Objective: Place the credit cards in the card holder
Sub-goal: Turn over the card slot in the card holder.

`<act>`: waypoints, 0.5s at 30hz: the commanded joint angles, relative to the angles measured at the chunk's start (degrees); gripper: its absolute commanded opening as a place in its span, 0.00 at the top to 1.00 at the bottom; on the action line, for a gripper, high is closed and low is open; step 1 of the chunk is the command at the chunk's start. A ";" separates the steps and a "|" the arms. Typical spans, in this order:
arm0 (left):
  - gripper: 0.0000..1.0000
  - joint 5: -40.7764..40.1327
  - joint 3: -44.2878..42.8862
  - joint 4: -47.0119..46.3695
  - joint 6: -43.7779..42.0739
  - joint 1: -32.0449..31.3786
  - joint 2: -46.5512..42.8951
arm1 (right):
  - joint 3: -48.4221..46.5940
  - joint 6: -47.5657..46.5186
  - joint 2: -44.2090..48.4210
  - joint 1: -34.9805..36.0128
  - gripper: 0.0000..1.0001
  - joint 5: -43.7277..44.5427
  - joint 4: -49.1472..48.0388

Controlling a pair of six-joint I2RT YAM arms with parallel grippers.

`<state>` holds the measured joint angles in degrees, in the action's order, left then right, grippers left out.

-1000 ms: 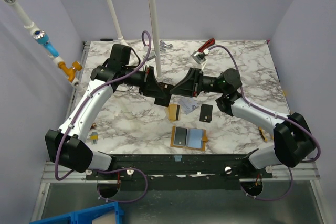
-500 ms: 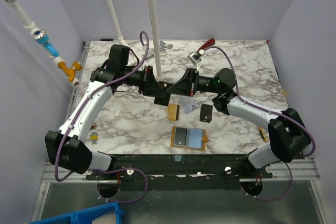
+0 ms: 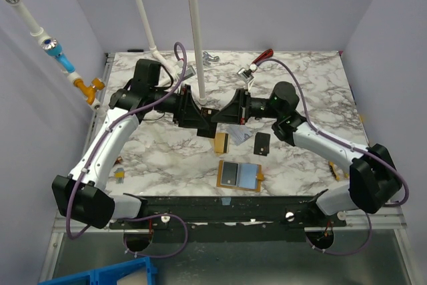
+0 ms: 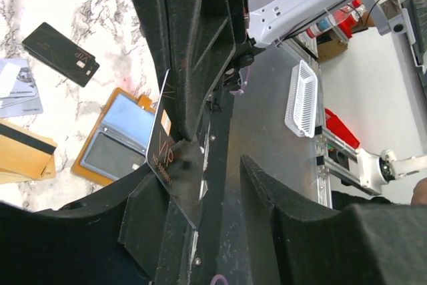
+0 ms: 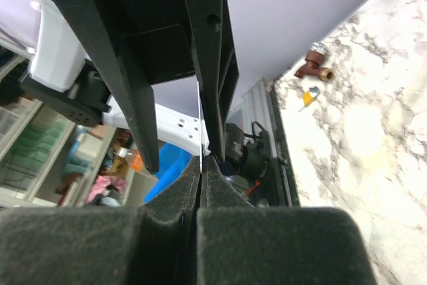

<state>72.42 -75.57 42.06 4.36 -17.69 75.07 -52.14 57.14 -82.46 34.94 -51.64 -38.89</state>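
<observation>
From above I see the tan holder open flat on marble, 2 grey pockets showing. Beyond it lie a gold card, pale card and black card.

Left wrist: left gripper parted; a thin dark card stands edge-up.

Right wrist: right gripper pinches that card's edge.
</observation>
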 commanded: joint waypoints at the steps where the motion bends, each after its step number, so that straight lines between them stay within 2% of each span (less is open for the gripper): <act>1: 0.54 -2.74 1.26 1.79 -3.93 0.82 -1.55 | -3.69 -9.62 2.78 0.12 0.99 0.90 16.73; 5: 0.50 -15.18 5.15 4.93 -16.05 -2.24 -1.73 | -4.58 -18.86 3.44 0.04 0.99 12.43 41.46; 7: 0.50 -22.49 7.93 4.85 -20.17 -5.27 -0.73 | -1.48 -19.54 3.53 -0.04 0.99 17.18 48.21; 12: 0.53 -37.84 15.82 -2.99 -24.42 -16.42 2.31 | 9.11 -16.64 7.03 -0.20 0.99 26.13 54.87; 15: 0.55 -38.98 16.98 -5.48 -23.81 -20.32 6.40 | 13.64 -14.77 10.96 -0.30 0.99 28.90 56.21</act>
<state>43.53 -60.55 42.09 -15.22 -32.82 77.08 -42.98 41.60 -76.55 34.76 -30.70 8.27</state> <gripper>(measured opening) 0.469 0.008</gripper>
